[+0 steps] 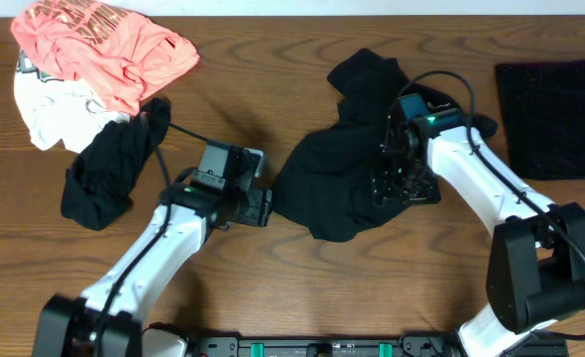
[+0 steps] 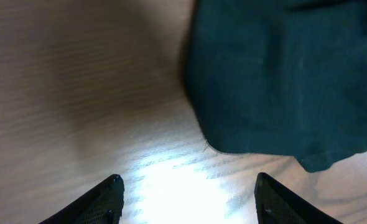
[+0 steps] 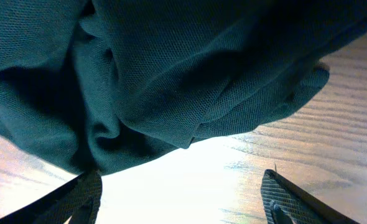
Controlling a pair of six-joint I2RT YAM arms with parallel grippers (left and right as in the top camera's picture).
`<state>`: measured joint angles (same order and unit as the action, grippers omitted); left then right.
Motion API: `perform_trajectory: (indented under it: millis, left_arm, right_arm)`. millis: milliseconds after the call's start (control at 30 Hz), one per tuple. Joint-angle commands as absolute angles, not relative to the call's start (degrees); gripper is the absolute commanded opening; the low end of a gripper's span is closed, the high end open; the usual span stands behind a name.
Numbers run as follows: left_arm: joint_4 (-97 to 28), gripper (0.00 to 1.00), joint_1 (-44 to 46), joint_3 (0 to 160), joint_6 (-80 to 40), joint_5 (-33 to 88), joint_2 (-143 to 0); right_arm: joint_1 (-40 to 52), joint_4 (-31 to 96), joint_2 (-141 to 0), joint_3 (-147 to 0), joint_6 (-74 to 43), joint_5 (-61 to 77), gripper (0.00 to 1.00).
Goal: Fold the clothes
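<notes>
A dark crumpled garment (image 1: pixel 337 169) lies at the table's middle. It looks dark teal in the left wrist view (image 2: pixel 283 74) and in the right wrist view (image 3: pixel 171 74). My left gripper (image 1: pixel 264 205) is open and empty just left of the garment's lower left edge; in the left wrist view (image 2: pixel 188 180) bare wood lies between its fingers. My right gripper (image 1: pixel 397 188) is open over the garment's right edge; in the right wrist view (image 3: pixel 182 180) its left finger sits at the cloth's hem, with bare table between the fingers.
A pink garment (image 1: pixel 104 45) and a white one (image 1: pixel 50 109) are piled at the back left. Another black garment (image 1: pixel 114 174) lies left of my left arm. A folded dark cloth (image 1: pixel 555 114) lies at the right edge.
</notes>
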<state>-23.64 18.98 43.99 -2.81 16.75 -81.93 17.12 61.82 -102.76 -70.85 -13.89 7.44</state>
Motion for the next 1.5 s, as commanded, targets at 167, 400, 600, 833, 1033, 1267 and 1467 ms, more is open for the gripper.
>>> perform_trajectory:
  millis: [167,400,600,833,1033,1267,1467]
  left_arm:
    - [-15.79,0.67,19.73,43.35,2.02,21.23,-89.71]
    - [-11.25,0.67,24.18,43.35,6.07,21.87,-92.95]
    - [-9.23,0.67,25.85,43.35,6.83,21.19,-94.74]
    - [-9.1,0.54,25.8,43.35,6.83,21.19,-94.74]
    - [-8.23,0.5,25.8,43.35,6.85,21.19,-97.01]
    - [-7.55,0.45,25.8,43.42,6.59,21.21,-99.5]
    - [-7.62,0.42,25.8,43.4,6.59,21.19,-99.5]
  right_arm:
    - [20.4,61.12,-102.54,-69.6,-18.68,2.79,0.74]
    - [21.04,59.96,-102.54,-67.24,-18.65,2.81,0.74]
    - [21.04,60.25,-102.54,-66.92,-18.63,2.81,0.74]
    - [21.02,59.92,-102.54,-66.89,-18.61,2.79,0.74]
    - [21.02,59.33,-102.54,-66.89,-17.93,2.79,0.75]
    - [21.02,55.7,-102.54,-66.46,-16.56,2.63,0.75]
    - [21.02,49.84,-102.54,-62.63,-15.55,2.48,0.72]
